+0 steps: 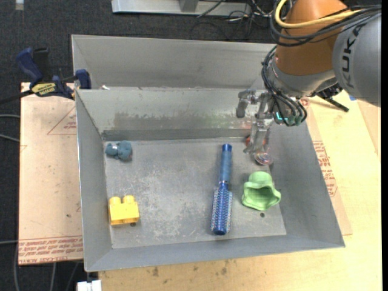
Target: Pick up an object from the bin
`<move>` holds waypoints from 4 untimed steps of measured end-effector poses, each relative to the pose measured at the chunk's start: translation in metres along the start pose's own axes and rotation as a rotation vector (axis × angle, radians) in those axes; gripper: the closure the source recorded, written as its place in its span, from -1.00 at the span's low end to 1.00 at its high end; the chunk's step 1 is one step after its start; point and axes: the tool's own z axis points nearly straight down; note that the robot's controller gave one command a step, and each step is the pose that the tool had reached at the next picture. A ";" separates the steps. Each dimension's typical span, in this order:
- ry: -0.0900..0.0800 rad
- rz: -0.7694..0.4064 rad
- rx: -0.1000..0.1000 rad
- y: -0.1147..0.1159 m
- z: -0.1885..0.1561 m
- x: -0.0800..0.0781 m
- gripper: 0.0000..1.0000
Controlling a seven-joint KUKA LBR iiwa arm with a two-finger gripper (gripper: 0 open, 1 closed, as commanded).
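My gripper (262, 157) hangs at the bin's back right, fingers pointing down and spread apart with nothing between them. Its tips are just above the floor. A green crumpled soft piece (260, 191) lies a short way in front of the tips. To the gripper's left lies a blue hairbrush (222, 190), handle toward the back wall and bristle head toward the front.
A yellow toy brick (123, 210) sits at the front left. A small grey-blue dumbbell-shaped piece (119, 150) lies at the back left. The orange-covered wrist with its cables hangs over the bin's right back corner.
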 end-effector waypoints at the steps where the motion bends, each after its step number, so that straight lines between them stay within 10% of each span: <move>1: -0.004 -0.493 0.000 -0.003 0.137 0.053 -1.00; 2: -0.005 -0.936 0.001 0.011 0.162 0.057 -1.00; 3: -0.007 -0.933 0.003 0.011 0.161 0.056 1.00; 4: -0.015 -0.905 0.007 0.034 -0.001 0.066 1.00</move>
